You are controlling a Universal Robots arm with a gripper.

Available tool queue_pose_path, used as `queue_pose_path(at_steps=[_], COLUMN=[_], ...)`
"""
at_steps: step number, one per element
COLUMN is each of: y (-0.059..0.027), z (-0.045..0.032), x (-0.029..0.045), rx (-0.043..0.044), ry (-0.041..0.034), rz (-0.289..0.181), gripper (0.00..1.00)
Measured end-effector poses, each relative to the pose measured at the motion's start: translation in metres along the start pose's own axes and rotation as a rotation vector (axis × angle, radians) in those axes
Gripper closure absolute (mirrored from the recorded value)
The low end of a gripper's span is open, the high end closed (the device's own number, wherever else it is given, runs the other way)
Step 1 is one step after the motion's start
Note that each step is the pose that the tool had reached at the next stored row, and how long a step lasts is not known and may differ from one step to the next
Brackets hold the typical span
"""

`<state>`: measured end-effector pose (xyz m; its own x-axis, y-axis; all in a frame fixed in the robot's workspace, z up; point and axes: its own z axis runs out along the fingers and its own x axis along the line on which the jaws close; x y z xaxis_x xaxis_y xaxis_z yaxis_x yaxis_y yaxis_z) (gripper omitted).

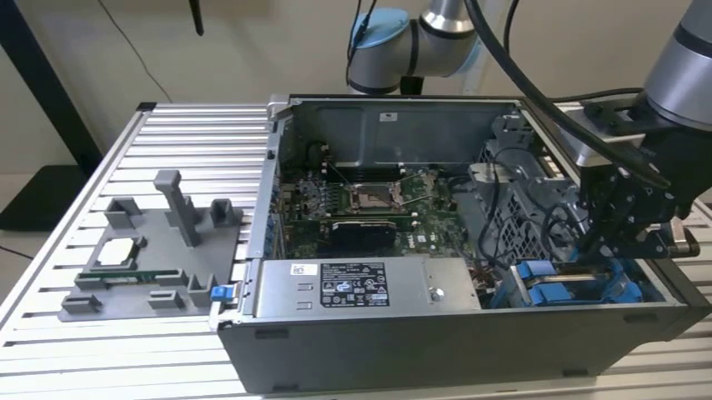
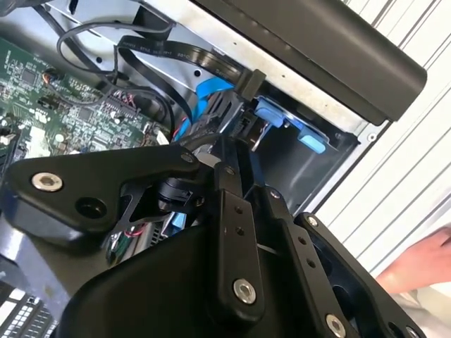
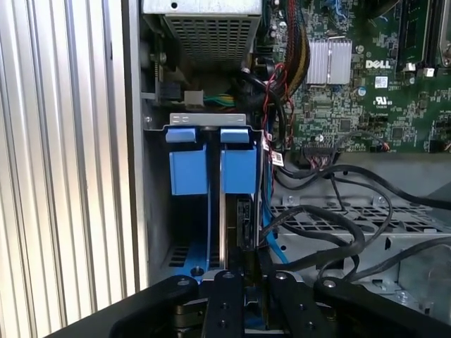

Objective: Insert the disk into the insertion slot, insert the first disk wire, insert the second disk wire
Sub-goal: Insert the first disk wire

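Right under gripper [image 1: 619, 250], disk [image 3: 238, 172] inside insertion slot [image 3: 156, 211].

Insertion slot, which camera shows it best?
The first wrist view: it looks into the slot, both blue tabs in plain sight. The exterior view shows the slot partly hidden; the second wrist view glimpses its tabs.

The slot [image 3: 158, 225] is dull grey sheet metal with smooth blue plastic tabs [image 3: 189, 169]. The counter [image 3: 63, 141] is ribbed satin metal; the cables [image 3: 338, 218] are matt black.
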<state>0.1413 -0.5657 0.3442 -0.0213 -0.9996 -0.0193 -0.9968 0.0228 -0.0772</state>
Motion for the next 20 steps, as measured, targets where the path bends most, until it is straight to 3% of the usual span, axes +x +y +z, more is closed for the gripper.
queue_pose_path(at_steps=[20], y=[-0.0031], z=[0.0053], x=[0.0000], rx=[-0.0002], ry=[-0.0102], rz=[-0.011], gripper=[1.00])
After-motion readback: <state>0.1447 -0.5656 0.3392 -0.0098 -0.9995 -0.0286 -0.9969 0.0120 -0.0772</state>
